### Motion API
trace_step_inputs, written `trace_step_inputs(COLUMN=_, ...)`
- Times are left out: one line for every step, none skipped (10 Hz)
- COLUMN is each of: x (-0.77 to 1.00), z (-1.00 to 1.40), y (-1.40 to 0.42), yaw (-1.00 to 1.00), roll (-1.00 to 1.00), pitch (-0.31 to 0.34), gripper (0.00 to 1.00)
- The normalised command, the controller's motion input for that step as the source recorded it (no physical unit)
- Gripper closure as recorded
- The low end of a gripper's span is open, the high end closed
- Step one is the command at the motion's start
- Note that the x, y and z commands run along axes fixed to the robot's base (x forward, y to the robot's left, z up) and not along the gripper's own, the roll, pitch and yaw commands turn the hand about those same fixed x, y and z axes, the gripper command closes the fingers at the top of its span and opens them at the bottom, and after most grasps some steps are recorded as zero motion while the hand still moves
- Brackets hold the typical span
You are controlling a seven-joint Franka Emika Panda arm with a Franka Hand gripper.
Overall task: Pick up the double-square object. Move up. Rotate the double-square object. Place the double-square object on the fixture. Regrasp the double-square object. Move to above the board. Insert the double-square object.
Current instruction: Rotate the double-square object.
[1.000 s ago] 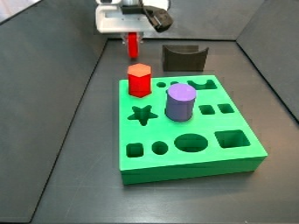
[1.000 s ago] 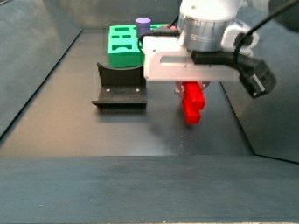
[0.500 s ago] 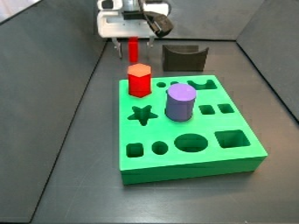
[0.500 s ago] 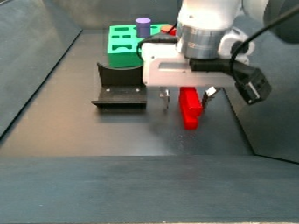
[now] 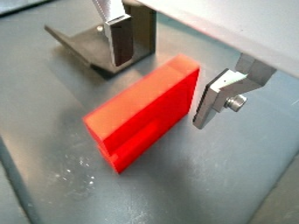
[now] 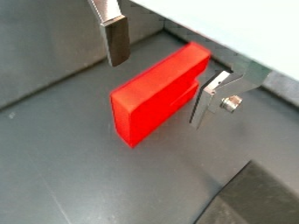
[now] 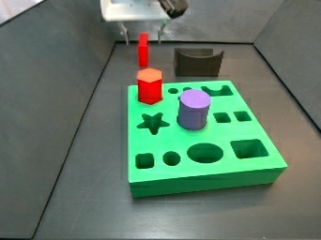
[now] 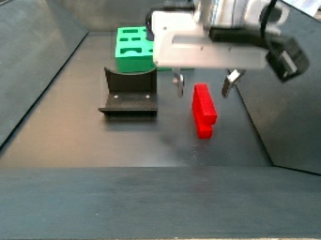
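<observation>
We see the gripper hanging just above the red piece, its fingers spread wide with the piece below and between them; in both wrist views neither finger touches it, one plate standing just beside a long face and the other well clear on the far side. The piece stands on its narrow edge on the dark floor, apart from everything else; in a side view it rises as a slim red upright under the gripper, behind the red hexagonal peg. The fixture sits near the piece, not touching it; in a side view it shows as a dark block with a scooped top just behind the board. The board holds the peg and a purple cylinder upright in its holes; its other cut-outs lie open.
</observation>
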Motion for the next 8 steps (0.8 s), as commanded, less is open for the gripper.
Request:
trace_step_inputs(x=-0.02, z=1.00, y=-0.01, yaw=0.01, roll=-0.10, pitch=0.042, gripper=0.00)
trace_step_inputs(x=-0.02, z=0.87, y=-0.01, yaw=0.01, roll=-0.12, pitch=0.041, gripper=0.00)
trace_step_inputs(x=-0.03, z=0.68, y=-0.01, yaw=0.01, roll=-0.13, pitch=0.034, gripper=0.00)
trace_step_inputs(x=0.00, z=0.00, y=0.00, yaw=1.00, roll=0.00, pitch=0.000, gripper=0.00)
trace_step_inputs(x=0.00, z=-0.19, y=0.00, yaw=1.00, roll=0.00, pitch=0.000, gripper=0.00)
trace_step_inputs(x=0.01, z=-0.28, y=-0.01, yaw=1.00, roll=0.00, pitch=0.000, gripper=0.00)
trace_step_inputs(x=0.05, z=-0.20, y=0.01, yaw=1.00, roll=0.00, pitch=-0.002, gripper=0.00)
trace_step_inputs(x=0.04, z=-0.11, y=0.01, yaw=1.00, roll=0.00, pitch=-0.002, gripper=0.00)
